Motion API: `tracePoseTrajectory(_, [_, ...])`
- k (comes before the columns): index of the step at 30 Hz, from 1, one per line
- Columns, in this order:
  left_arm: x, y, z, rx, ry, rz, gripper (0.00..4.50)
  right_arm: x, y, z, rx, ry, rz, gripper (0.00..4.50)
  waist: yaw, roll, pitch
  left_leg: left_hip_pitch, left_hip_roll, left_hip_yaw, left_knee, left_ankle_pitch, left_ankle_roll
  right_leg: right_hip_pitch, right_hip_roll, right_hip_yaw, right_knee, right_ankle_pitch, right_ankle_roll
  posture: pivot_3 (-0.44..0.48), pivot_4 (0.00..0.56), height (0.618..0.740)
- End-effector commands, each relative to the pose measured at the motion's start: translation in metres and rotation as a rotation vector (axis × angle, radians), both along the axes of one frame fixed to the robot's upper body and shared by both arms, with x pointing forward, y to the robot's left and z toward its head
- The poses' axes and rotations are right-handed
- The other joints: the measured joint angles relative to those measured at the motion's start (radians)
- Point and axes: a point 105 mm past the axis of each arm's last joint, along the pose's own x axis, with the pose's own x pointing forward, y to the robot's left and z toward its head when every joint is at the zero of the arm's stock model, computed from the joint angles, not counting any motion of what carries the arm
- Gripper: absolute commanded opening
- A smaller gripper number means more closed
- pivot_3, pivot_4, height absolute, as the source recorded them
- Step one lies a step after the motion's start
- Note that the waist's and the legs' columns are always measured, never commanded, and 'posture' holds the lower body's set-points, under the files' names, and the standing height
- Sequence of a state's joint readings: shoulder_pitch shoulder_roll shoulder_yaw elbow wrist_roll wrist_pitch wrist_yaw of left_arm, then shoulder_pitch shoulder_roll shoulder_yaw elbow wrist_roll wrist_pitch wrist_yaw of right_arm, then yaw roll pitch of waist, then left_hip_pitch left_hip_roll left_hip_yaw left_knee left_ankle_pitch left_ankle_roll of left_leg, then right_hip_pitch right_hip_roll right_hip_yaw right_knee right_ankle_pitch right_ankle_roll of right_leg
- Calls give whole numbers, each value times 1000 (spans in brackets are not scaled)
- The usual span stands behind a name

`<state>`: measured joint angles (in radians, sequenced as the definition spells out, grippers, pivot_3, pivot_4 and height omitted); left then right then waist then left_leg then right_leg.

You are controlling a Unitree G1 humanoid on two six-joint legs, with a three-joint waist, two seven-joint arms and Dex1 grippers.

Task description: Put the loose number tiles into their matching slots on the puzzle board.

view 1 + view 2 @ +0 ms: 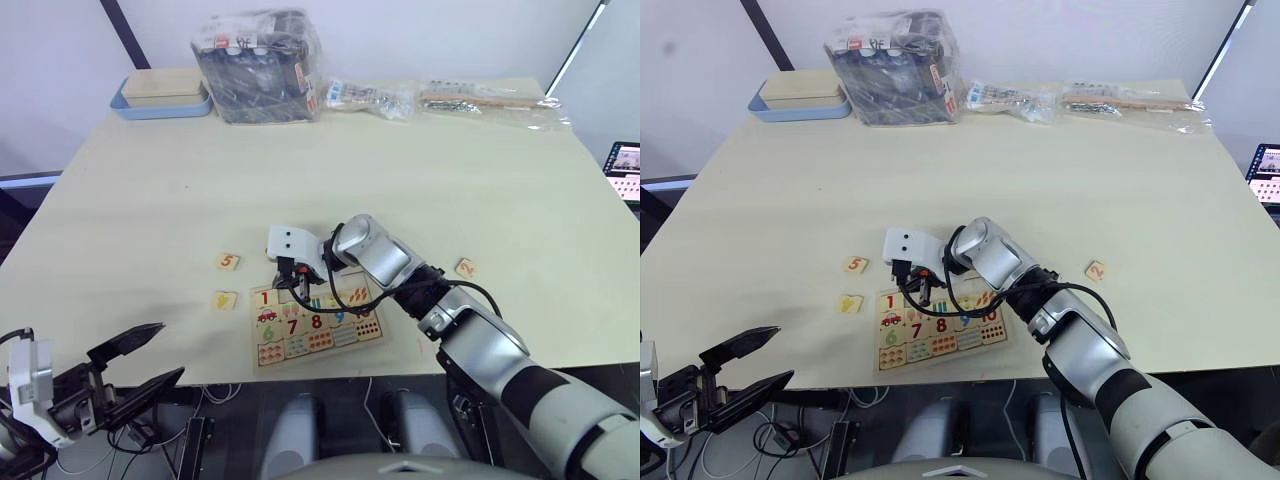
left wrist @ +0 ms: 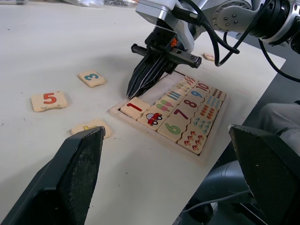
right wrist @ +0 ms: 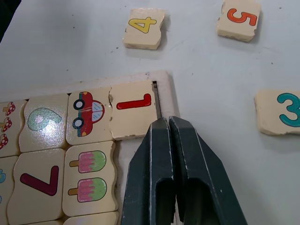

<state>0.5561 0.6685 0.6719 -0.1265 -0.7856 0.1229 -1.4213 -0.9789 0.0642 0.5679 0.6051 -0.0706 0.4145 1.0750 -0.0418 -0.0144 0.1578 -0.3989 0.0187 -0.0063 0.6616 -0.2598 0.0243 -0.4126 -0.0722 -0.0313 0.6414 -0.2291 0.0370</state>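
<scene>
The right end effector point(image 3: 169, 123), fingers pressed together, touches the puzzle board point(image 3: 140, 77) beside the red "1" tile point(image 3: 132, 108); the left end effector point(image 1: 140, 362) is spread open.

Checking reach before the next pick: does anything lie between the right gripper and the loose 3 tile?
Nothing visible does. The right gripper, fingers shut, sits at the puzzle board's corner by the seated 1 tile; bare table separates it from the 3 tile.

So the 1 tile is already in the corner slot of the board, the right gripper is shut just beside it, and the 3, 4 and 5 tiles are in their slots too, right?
Not quite. The 1 tile does sit in the corner of the puzzle board, and the right gripper is shut beside it. But the 3 tile, 4 tile and 5 tile lie loose on the table, as the right wrist view shows.
</scene>
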Motion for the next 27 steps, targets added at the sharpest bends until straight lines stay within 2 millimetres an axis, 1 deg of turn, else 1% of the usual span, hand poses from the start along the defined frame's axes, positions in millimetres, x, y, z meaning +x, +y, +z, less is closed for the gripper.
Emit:
tracePoseTrajectory(1, [-2, 3, 6, 20, -24, 10, 4500, 4, -2, 32, 150, -21, -10, 77, 1, 0, 0, 0, 0, 0, 0, 0, 0, 0, 0, 0, 0, 0, 0, 0, 150, 740])
tracePoseTrajectory(5, [0, 3, 4, 20, -24, 12, 4500, 3, -17, 45, 247, -19, 6, 77, 2, 0, 0, 0, 0, 0, -1, 0, 0, 0, 0, 0, -1, 0, 0, 0, 150, 740])
tracePoseTrajectory(9, [3, 1, 3, 15, -28, 12, 4500, -3, -40, 54, 313, 17, 23, 77, 1, 0, 0, 0, 0, 1, -1, 0, 0, 0, 0, 0, -1, 0, 0, 0, 150, 740])
tracePoseTrajectory(11, [4, 1, 2, 13, -28, 11, 4500, -8, -42, 56, 322, 19, 33, 77, 1, 0, 0, 0, 0, 1, -2, 0, 0, -1, 0, 0, -1, 0, 0, 0, 150, 740])
tracePoseTrajectory(13, [5, 1, 2, 12, -28, 10, 4500, -13, -39, 58, 313, 34, 38, 77, 0, 0, 0, 0, 0, 1, -2, 0, 0, 0, 0, 0, -1, 0, 0, 0, 150, 740])
tracePoseTrajectory(17, [8, 2, 2, 12, -31, 6, 4500, -21, -25, 61, 295, 45, 45, 77, 0, 0, 0, 0, 2, 2, -2, 0, 0, -1, 1, 1, -1, 0, -1, 0, 150, 740])
tracePoseTrajectory(20, [8, 2, 2, 13, -32, 4, 4500, -25, -19, 59, 277, 49, 50, 77, 2, 0, 0, 0, 2, 2, -2, 0, 0, -1, 1, 1, -1, 0, -1, 0, 150, 740])
tracePoseTrajectory(24, [9, 2, 2, 12, -34, 4, 4500, -27, -9, 49, 236, 37, 50, 77, 3, 0, 0, 0, 1, 2, -2, 0, 0, -1, 0, 1, -1, 0, -1, 0, 150, 740])
tracePoseTrajectory(27, [8, 1, 2, 12, -37, 7, 4500, -32, -7, 51, 270, 31, 75, 77, 3, 0, 0, 0, 1, 2, -2, 0, 0, -1, 0, 1, -1, 0, -1, 0, 150, 740])
